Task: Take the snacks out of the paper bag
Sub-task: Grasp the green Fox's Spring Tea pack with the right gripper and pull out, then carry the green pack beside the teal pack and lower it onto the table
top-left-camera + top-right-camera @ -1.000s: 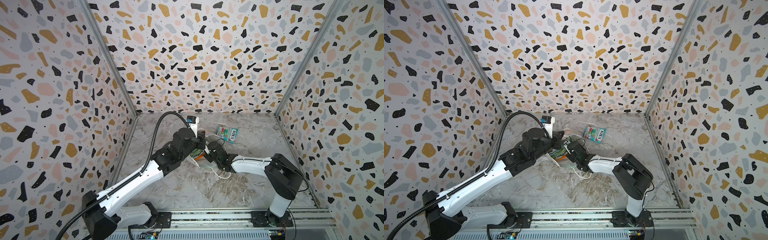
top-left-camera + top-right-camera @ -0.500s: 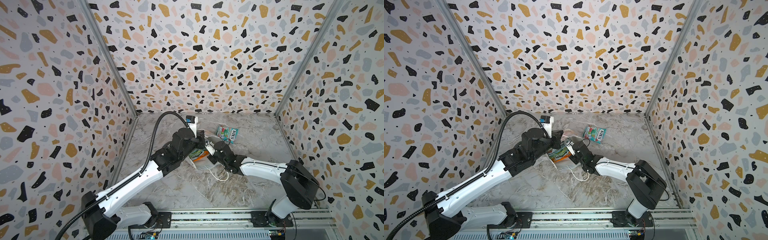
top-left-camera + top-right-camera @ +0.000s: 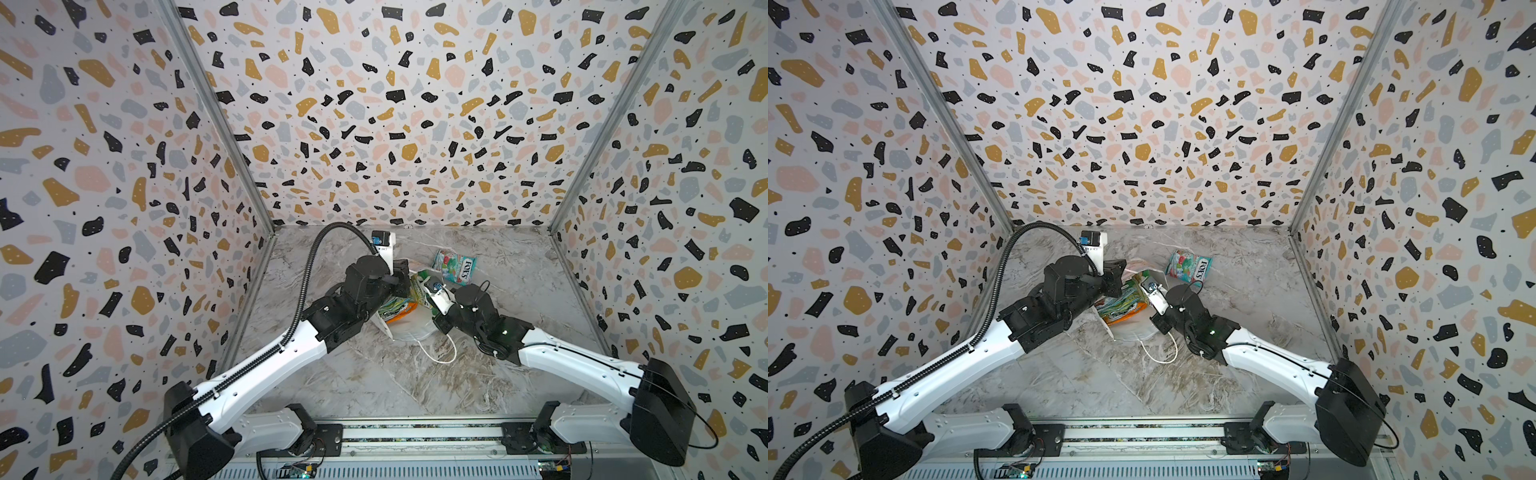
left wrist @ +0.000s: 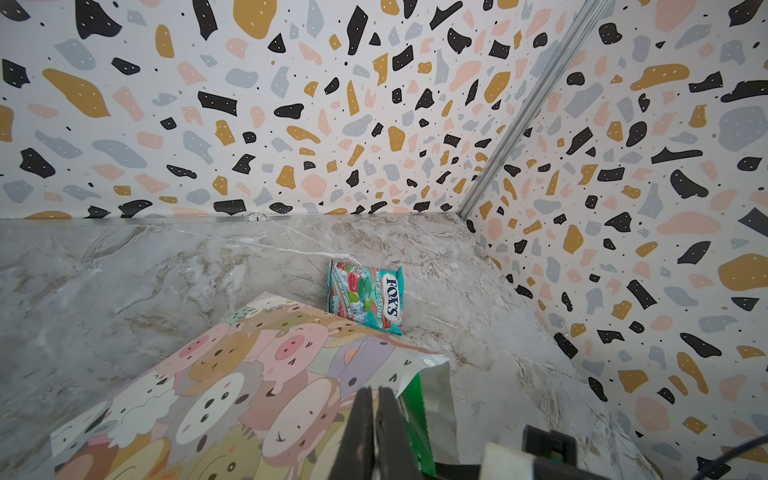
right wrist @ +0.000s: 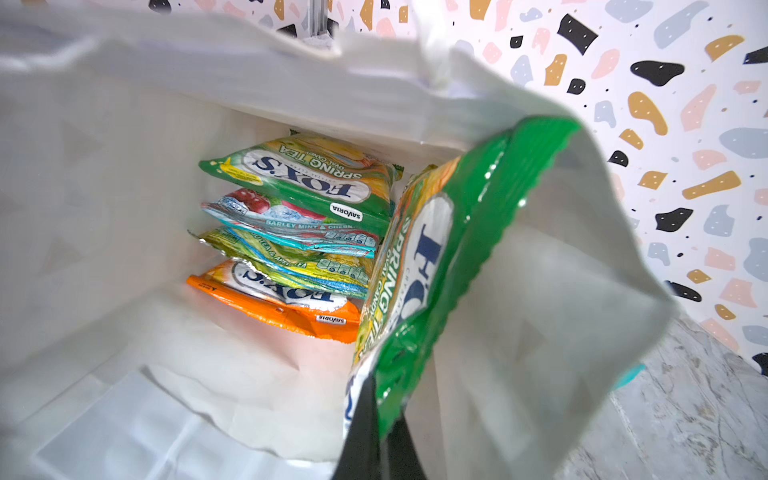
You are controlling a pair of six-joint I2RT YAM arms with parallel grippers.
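While the right gripper [image 5: 376, 432] is closed on one green Spring Tea packet [image 5: 436, 266] at the mouth, holdings stand thus: paper bag [image 4: 249, 374] on its side at the middle of the table [image 3: 374, 382], upper rim clamped in the closed left gripper [image 4: 376, 395]. Four packets [image 5: 291, 232] stacked inside. Teal packet [image 4: 368, 297] out, near the back edge. Risks: glossy foil slipping from the pinch; the rim pulling free and the mouth collapsing.
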